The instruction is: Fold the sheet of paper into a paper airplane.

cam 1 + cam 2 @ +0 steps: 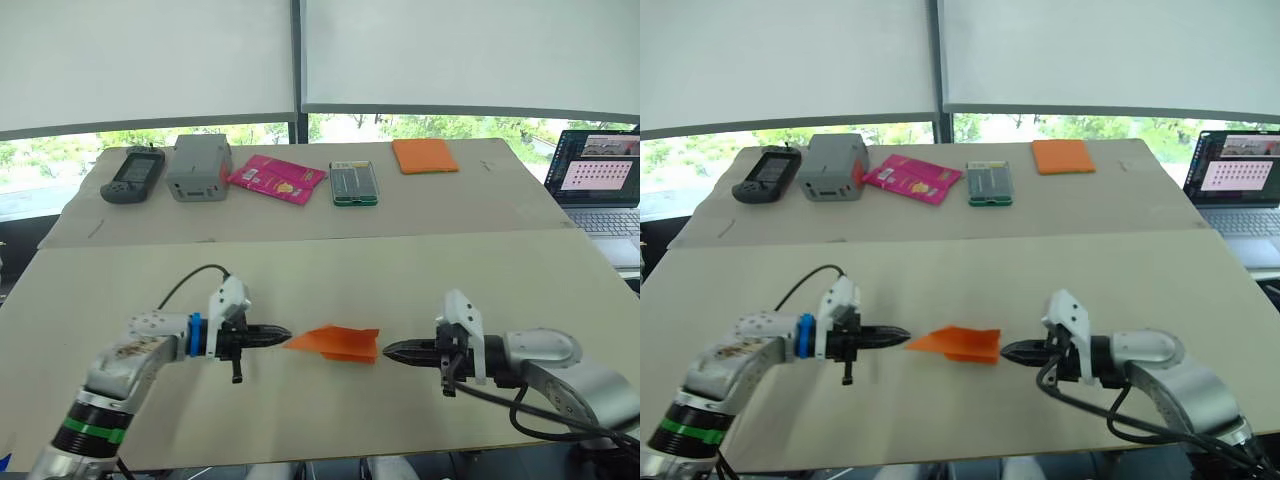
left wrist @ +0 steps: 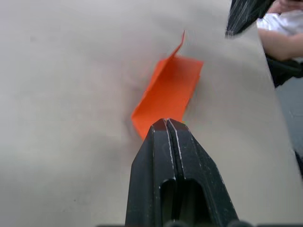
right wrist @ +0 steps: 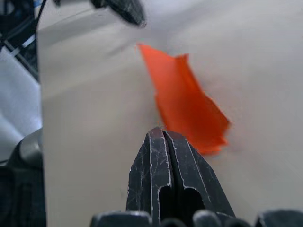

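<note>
Orange thin paper, folded into a small pointed layered wedge (image 1: 335,342), is seen lying flat on the pale wooden bench (image 1: 330,275) between the two grippers. At its nine o'clock the left gripper (image 1: 282,335) is held with black fingers pressed together, tips just at the paper's point. At three o'clock the right gripper (image 1: 391,350) is likewise closed and empty, just beside the wedge's blunt end.

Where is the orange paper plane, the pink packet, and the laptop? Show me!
paper airplane (image 1: 335,342), left eye view, middle of its folded top face.
pink packet (image 1: 277,179), left eye view, centre of its printed front.
laptop (image 1: 598,175), left eye view, middle of its lit screen.
</note>
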Controlling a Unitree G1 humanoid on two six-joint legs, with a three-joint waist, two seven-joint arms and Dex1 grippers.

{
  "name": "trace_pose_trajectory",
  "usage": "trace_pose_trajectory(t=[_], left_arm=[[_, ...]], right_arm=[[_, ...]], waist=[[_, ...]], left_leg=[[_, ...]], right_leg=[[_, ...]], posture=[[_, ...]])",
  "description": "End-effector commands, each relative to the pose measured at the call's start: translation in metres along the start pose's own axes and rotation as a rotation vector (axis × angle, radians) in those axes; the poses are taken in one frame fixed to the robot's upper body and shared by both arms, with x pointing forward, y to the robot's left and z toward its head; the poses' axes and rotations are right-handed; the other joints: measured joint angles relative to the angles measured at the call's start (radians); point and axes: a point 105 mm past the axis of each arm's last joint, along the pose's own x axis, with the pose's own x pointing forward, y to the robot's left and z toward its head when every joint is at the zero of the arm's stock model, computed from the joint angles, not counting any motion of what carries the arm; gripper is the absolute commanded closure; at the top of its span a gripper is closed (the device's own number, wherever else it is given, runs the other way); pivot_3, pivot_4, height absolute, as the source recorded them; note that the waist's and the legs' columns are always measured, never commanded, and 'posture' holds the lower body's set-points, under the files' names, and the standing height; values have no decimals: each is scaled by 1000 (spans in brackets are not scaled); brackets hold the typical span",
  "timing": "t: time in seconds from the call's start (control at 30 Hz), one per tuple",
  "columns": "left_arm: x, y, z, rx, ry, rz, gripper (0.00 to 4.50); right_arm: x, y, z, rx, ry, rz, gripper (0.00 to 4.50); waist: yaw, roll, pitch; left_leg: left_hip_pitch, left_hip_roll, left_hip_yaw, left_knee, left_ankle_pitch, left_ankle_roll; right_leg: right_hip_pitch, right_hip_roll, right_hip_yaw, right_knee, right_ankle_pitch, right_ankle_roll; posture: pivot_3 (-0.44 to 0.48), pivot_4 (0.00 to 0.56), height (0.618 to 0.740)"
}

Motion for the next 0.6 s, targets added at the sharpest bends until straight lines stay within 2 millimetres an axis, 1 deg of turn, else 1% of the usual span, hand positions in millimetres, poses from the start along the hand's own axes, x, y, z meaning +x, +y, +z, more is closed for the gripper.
trace_pose_trajectory(t=[0.03, 0.1, 0.17, 0.23, 0.33, 0.4, 0.47, 0.6], left_arm=[[-7, -8, 5, 1, -6, 12, 4500], [-10, -11, 4, -10, -8, 33, 4500], [-12, -13, 1, -16, -3, 44, 4500], [-12, -15, -3, -18, 2, 54, 4500], [-11, -19, -6, -22, 0, 61, 4500], [-10, -22, -7, -32, -5, 62, 4500], [-10, -23, -10, -37, -3, 68, 4500], [-9, -23, -13, -38, -4, 84, 4500]], right_arm=[[15, -4, 10, -67, 9, -13, 4475], [25, -15, 13, -94, 21, -51, 4475], [31, -26, 14, -117, 34, -85, 4475], [35, -36, 20, -114, 15, -103, 4475], [34, -45, 19, -98, 14, -112, 4475], [32, -60, 12, -111, 54, -174, 4475], [31, -76, 13, -99, 51, -244, 4475], [27, -80, 21, -87, 42, -230, 4475]], waist=[[0, 0, 2], [-1, -1, 3], [-1, -2, 4], [1, -2, 4], [3, -2, 5], [3, -2, 5], [-1, -2, 5], [-2, -1, 5]], left_leg=[[0, 0, 1, 0, 0, 0], [0, -1, 1, 1, 0, 0], [0, -1, 1, 1, 0, 0], [0, -1, 1, 1, 1, -1], [0, -1, 1, 0, 1, -2], [0, -2, 1, 0, 1, -2], [0, -2, 1, 1, 1, -2], [0, -1, 0, 0, 3, -4]], right_leg=[[0, 0, 0, 0, 0, 0], [0, 0, 1, 0, 0, 0], [-1, 0, 0, 1, 1, -1], [-1, 0, 0, 1, 1, -1], [-2, 0, 0, 1, 1, -1], [-1, 0, 0, 1, 1, -1], [-1, 0, 0, 1, 1, -1], [-2, 1, 0, 3, 1, -1]], posture=[[0, 150, 740], [0, 150, 740], [0, 150, 740], [0, 150, 740], [0, 150, 740], [0, 150, 740], [0, 150, 740], [0, 150, 740]])
